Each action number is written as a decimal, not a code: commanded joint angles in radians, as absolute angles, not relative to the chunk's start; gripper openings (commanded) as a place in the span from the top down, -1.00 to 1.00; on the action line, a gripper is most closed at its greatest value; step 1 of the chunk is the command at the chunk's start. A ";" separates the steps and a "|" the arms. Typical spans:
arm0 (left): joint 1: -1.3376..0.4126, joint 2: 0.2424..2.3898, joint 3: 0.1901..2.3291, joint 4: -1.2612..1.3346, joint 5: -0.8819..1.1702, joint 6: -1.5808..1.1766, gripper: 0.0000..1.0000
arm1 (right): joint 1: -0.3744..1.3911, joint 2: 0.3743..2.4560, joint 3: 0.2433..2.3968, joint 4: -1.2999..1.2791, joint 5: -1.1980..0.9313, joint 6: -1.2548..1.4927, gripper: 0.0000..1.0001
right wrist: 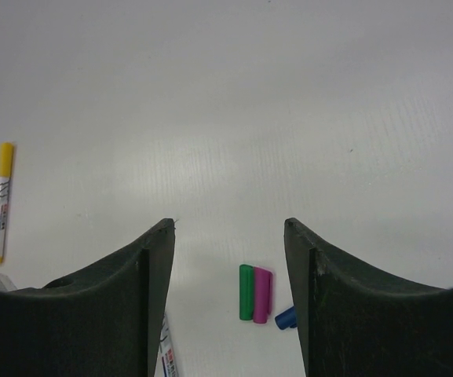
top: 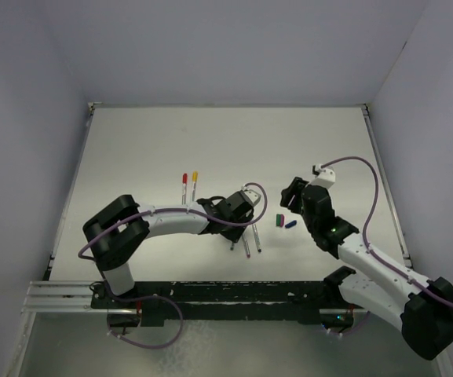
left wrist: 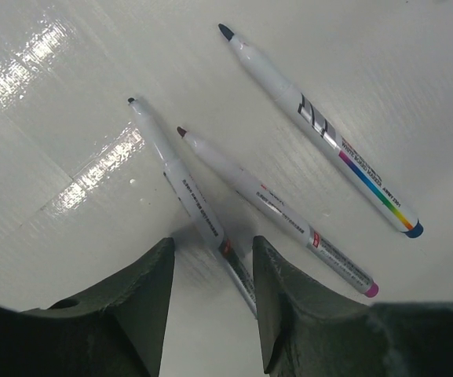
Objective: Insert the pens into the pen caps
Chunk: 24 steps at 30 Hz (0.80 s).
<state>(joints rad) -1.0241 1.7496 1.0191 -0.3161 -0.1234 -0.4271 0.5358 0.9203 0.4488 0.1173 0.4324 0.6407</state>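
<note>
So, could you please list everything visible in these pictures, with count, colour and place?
capped pens: two, whitish, with red and yellow caps, side by side left of centre
uncapped pens: three, whitish, under the left gripper
green cap: one, right of centre, against the purple one
purple cap: one, beside the green
blue cap: one, dark, just right of those
table: one, white
left gripper: open, straddling one uncapped pen
right gripper: open, above the caps
</note>
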 commanded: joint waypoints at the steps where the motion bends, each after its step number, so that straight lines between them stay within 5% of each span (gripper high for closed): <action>1: -1.030 1.763 1.031 -0.381 -0.146 -0.435 0.08 | 0.537 0.934 0.450 0.136 0.427 0.655 -0.20; 24: -1.030 1.704 0.928 -0.475 -0.143 -0.482 0.34 | 0.542 1.126 0.520 0.073 0.243 0.620 0.01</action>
<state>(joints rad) -1.0245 1.7027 0.9749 -0.3992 -0.1642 -0.4541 0.5365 1.0908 0.4721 0.0162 0.2813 0.6411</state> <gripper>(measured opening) 0.338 0.498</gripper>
